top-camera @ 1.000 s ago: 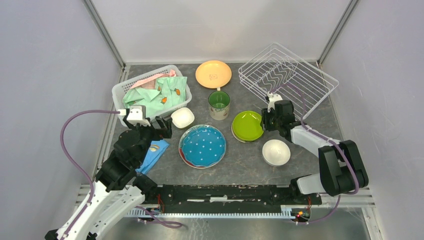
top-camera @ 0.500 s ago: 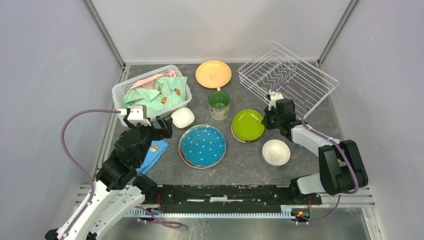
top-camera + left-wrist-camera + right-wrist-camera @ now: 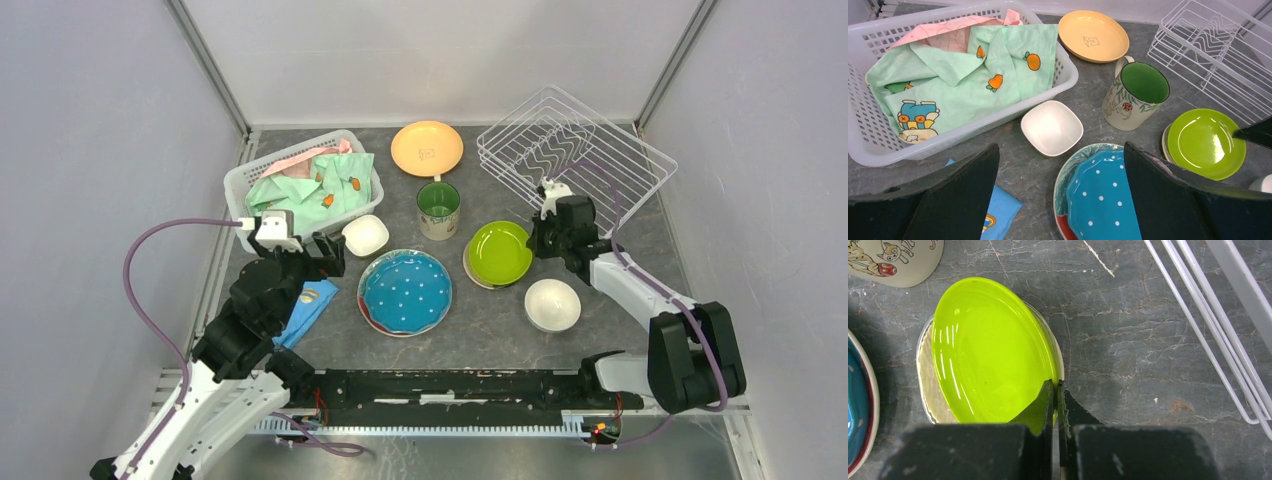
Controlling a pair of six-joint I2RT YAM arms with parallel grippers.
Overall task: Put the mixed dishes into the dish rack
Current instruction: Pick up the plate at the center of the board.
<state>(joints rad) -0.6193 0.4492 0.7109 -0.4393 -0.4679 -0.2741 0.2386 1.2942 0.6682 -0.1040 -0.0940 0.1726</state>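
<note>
None of your dishes [image 3: 405, 290] is racked yet: your right gripper [image 3: 1054, 390] has its jaws pinching the rim of the lime-green plate [image 3: 988, 350], which lies on a cream plate [image 3: 930, 390] near the dish rack [image 3: 575, 160], while your left gripper [image 3: 328, 252] holds its jaws spread.

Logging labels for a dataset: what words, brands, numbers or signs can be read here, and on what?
No readable text in any view.
On the orange plate: a small line drawing, no letters.
On the mug: cat and leaf pictures, no words.
On the green garment: fruit and cartoon prints, no words.
</note>
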